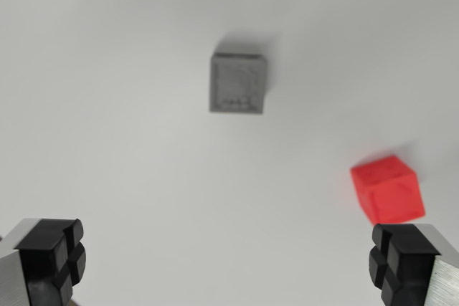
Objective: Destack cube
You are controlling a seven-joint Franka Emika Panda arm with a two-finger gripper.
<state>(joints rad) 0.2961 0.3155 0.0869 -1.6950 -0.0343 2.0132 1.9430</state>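
Black rubber pads tip both fingers (51, 259) at the bottom corners of your wrist view, backed by bare metal blocks. You have the gripper (226, 263) spread wide apart, nothing between the pads. Just above the finger on the wrist view's right sits the red cube (387, 190), turned slightly, close to that pad but not clamped; whether it touches is unclear. Farther out, above the gap between the fingers, the grey cube (239, 85) rests alone, well apart from the red one. Both lie on the plain white table (107, 105). Neither cube is stacked on the other.
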